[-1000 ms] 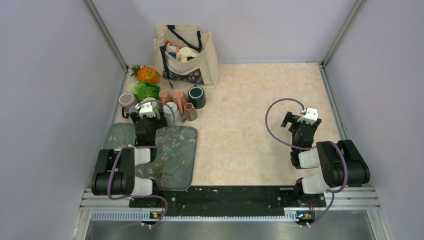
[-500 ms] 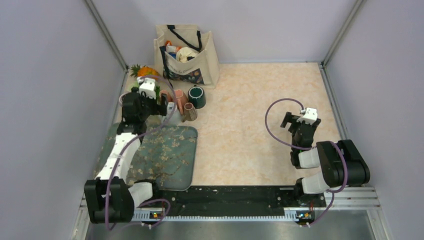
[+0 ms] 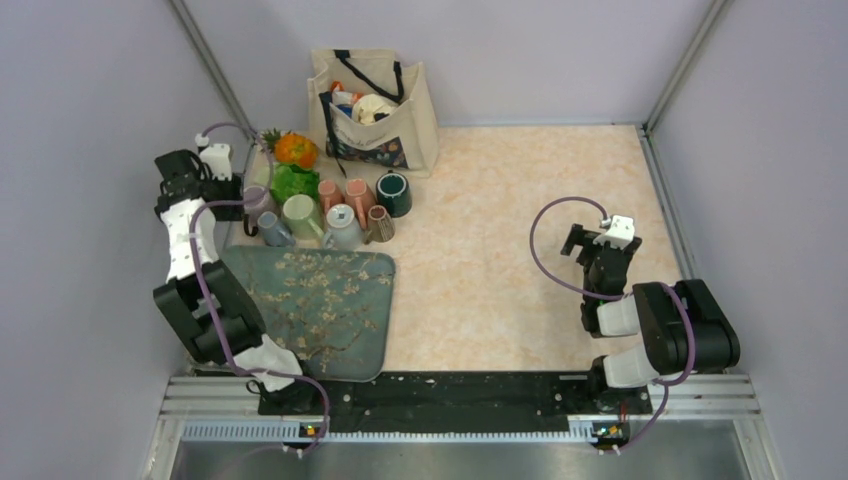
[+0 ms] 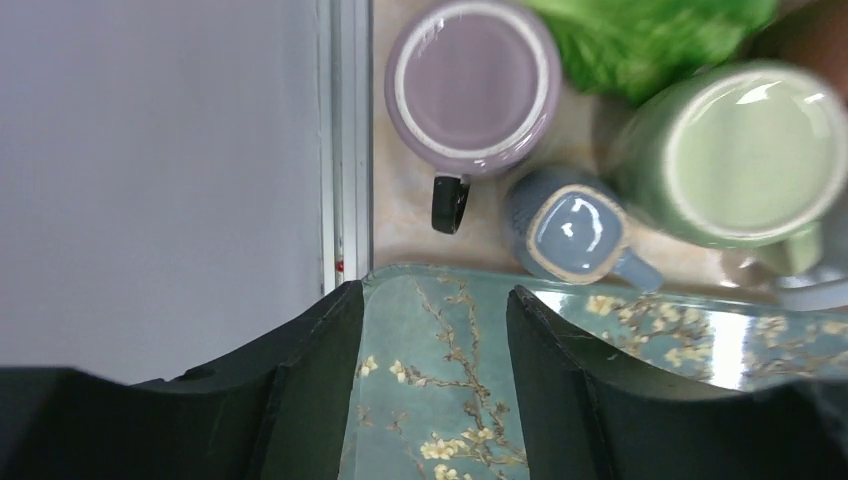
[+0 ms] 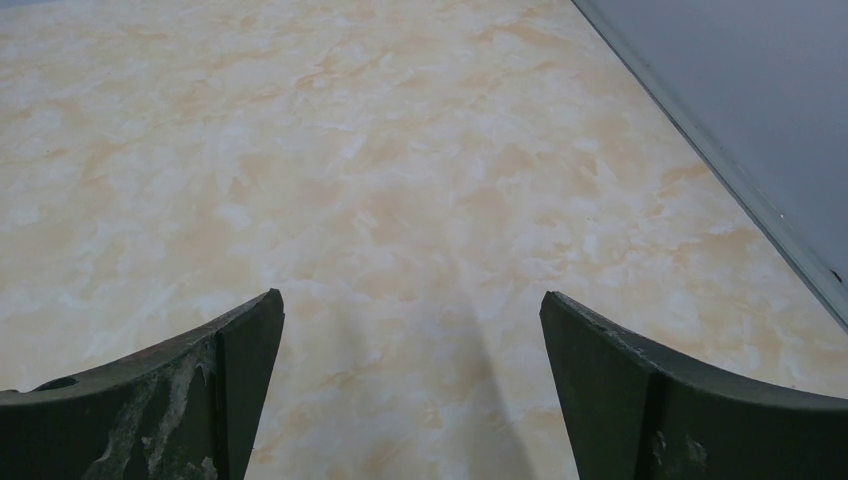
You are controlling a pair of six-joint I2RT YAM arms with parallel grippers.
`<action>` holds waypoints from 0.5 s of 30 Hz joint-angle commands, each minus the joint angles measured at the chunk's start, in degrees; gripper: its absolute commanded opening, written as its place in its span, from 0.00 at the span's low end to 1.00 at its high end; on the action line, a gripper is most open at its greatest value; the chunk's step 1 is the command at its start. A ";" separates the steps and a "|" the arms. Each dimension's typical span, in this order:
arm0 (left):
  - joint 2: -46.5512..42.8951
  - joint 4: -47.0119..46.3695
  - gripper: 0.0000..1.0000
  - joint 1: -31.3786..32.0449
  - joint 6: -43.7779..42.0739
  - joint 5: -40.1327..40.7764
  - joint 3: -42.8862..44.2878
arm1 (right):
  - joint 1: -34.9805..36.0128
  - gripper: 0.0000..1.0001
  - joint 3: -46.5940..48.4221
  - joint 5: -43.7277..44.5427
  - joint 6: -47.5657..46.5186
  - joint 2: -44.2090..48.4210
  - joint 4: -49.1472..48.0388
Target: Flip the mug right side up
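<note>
Left gripper (image 4: 432,295): fingers spread, nothing between them; it hangs over the far edge of the patterned tray (image 4: 440,420), looking down at a slant; just beyond the gap lies the purple mug (image 4: 470,85), on the table off the tray, close against the rail of the left wall (image 4: 150,150). Orientation, as judged: a pale ring round a flat disc faces the camera, reading as a foot ring, so the mug stands mouth down, long axis vertical; its dark handle (image 4: 448,203) points back toward the tray and the fingers. Handling, as judged: glazed ceramic, rigid, moderately heavy, slippery and liable to chip; grip across the body wall or at the handle root, firmly, since the turn will load the hold. Neighbours: a blue-grey mug (image 4: 568,232) just beside the handle, seemingly base up also; a green mug (image 4: 745,150) further right; little clearance for a finger on that side. Right gripper (image 5: 410,300): spread and empty, over bare table (image 5: 400,150), well apart.
</note>
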State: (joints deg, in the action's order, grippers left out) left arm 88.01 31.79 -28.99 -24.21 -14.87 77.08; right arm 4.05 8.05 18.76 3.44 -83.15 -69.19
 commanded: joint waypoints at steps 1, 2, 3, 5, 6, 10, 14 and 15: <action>5.89 -0.65 0.57 -0.01 -4.88 4.93 2.70 | -0.74 0.99 1.79 -0.75 -0.22 -0.31 -2.08; 7.53 -2.05 0.55 -0.49 -4.61 5.11 3.29 | -0.75 0.99 1.79 -0.78 -0.23 -0.33 -2.09; 9.13 -2.79 0.54 -0.77 -4.50 4.78 4.12 | -0.72 0.99 1.79 -0.76 -0.23 -0.34 -2.09; 12.40 -3.65 0.50 -0.84 -4.55 5.01 5.79 | -0.80 0.99 1.86 -1.41 -0.49 -0.42 -1.98; 13.90 -3.88 0.49 -0.88 -4.47 5.42 6.68 | -0.79 0.99 2.06 -2.21 -0.79 -0.43 -1.62; 18.55 -3.17 0.49 -0.84 -5.06 2.74 8.80 | -0.79 0.99 2.23 -3.13 -1.15 -0.43 -1.39; 21.81 -1.60 0.50 -0.88 -5.65 -1.22 10.22 | -0.75 0.99 2.23 -3.24 -1.15 -0.43 -1.39; 22.61 -1.00 0.50 -0.86 -5.60 -1.95 10.76 | -0.75 0.99 2.23 -3.22 -1.16 -0.43 -1.39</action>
State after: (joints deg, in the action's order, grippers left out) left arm 108.27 30.55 -29.61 -28.82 -12.08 84.40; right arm 4.05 8.67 16.47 2.92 -83.15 -68.97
